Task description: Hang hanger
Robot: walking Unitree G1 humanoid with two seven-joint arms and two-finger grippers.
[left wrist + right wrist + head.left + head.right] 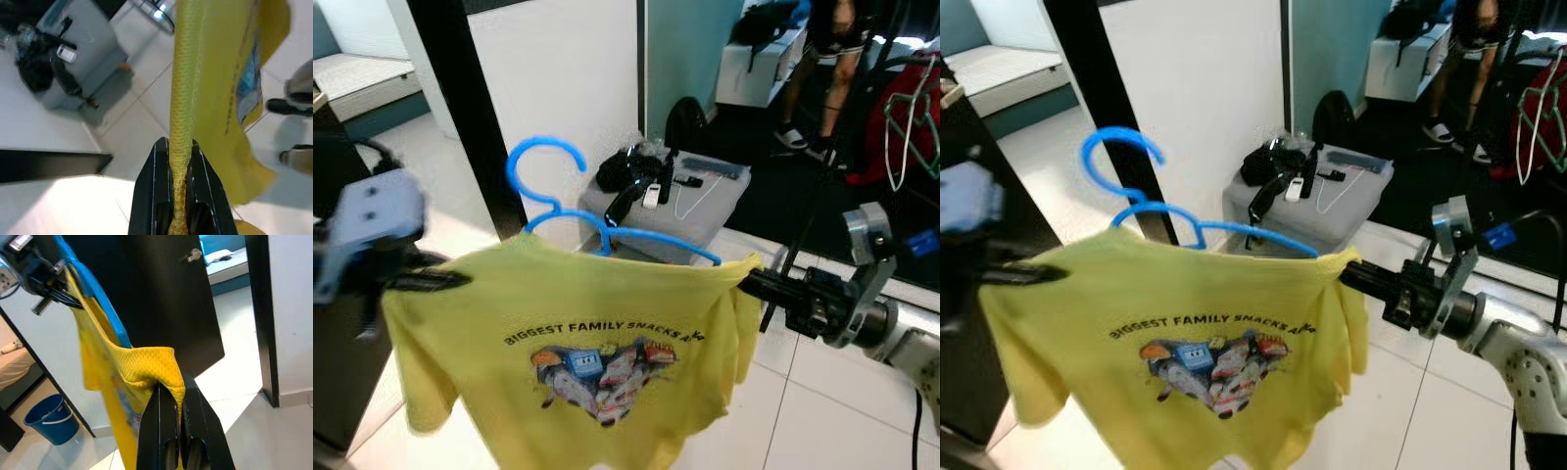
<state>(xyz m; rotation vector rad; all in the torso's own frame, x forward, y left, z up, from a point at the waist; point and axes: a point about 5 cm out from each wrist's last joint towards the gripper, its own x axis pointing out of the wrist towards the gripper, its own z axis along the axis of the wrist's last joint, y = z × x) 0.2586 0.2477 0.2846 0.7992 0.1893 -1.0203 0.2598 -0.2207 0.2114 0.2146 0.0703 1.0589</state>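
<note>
Held up between both arms, above the white tiled floor (822,392): a yellow T-shirt (597,343) of soft, finely knitted fabric, spread flat and wide, front printed with "BIGGEST FAMILY SNACKS" in dark letters over a colourful cartoon cluster. Threaded through its neck, a blue plastic hanger (558,201), thin and smooth, rounded hook curling upward, one sloping arm bare along the shirt's top edge toward the robot's right.

At the shirt's left shoulder, the left gripper (180,161), long black fingers (151,196) pinched tight on a ribbed yellow seam, hardly any gap either side of the cloth. At the shirt's right shoulder, the right gripper (171,396), black fingers (159,431) likewise clamped on a folded corner of waffle-textured yellow knit, silver wrist behind.

Just beyond the shirt, a grey boxy padded stool (690,211) with rounded corners, top cluttered with black tangled gear, a small white device and a thin white cable. Beside it, a tall black door-frame post (460,108) against a white wall. Farther back on the right, a person's legs (822,78) in dark shorts and sandals, and a red garment on a pale wire hanger (911,117). In the right wrist view, a round blue bucket (49,418) on the floor near a dark door.
</note>
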